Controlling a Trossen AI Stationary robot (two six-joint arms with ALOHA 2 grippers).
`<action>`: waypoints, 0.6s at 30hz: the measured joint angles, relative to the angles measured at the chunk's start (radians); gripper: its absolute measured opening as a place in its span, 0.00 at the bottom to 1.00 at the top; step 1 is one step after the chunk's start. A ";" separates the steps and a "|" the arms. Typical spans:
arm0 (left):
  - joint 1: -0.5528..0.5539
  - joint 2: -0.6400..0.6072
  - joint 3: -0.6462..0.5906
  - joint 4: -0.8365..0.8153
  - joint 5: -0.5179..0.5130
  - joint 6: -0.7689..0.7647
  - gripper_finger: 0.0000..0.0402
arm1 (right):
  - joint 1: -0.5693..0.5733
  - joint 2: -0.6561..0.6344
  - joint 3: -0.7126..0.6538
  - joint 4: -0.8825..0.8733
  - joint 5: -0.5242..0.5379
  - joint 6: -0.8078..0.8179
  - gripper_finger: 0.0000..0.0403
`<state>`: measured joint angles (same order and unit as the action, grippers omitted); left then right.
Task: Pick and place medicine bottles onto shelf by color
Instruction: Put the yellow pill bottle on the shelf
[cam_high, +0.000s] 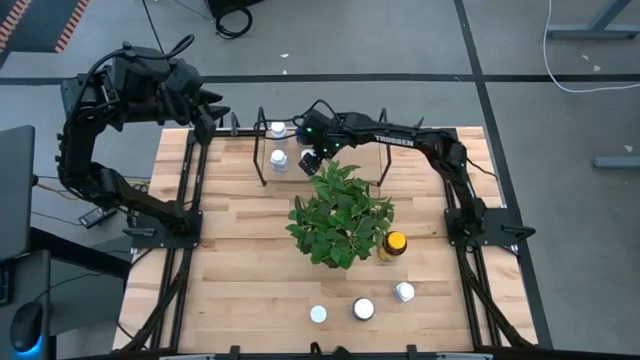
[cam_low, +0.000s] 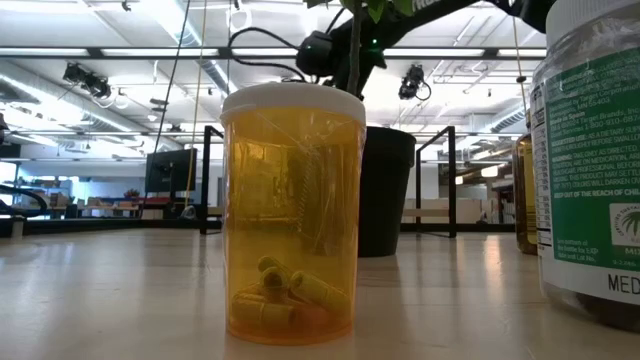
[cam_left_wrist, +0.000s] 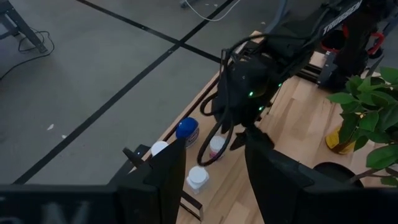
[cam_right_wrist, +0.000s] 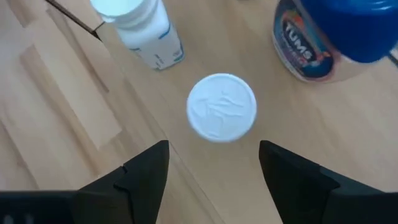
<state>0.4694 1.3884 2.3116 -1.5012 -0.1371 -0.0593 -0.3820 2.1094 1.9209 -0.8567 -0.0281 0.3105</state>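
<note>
High view: the butcher-block table (cam_high: 240, 260) stands on grey concrete floor. Right gripper (cam_right_wrist: 214, 163), fingers spread, hovers over a white-capped bottle (cam_right_wrist: 221, 107) inside the wire shelf (cam_high: 262, 158), beside the blue-capped Tums bottle (cam_right_wrist: 336, 34). Left gripper (cam_left_wrist: 214, 165), open, waits at the table's far-left corner.

You are getting even overhead light, ceiling strips glowing behind amber bottle (cam_low: 291, 214). Plant (cam_high: 340, 214) casting only soft shadow on table (cam_high: 240, 270). White cap (cam_right_wrist: 221, 107) blurring slightly in right wrist view; green-labelled bottle (cam_low: 592, 160) looming sharp in low view.
</note>
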 joint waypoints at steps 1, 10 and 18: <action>0.000 0.000 0.000 -0.002 0.001 -0.002 0.43 | -0.001 -0.009 0.000 -0.014 -0.003 -0.001 0.64; 0.000 0.000 0.000 -0.015 0.003 -0.075 0.43 | 0.019 -0.077 0.002 -0.168 0.029 -0.082 0.63; -0.038 0.000 0.000 -0.020 0.003 -0.195 0.43 | 0.008 -0.186 0.002 -0.212 0.137 -0.031 0.63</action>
<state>0.4314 1.3884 2.3116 -1.5208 -0.1337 -0.2548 -0.3736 1.9229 1.9224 -1.0683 0.1089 0.2797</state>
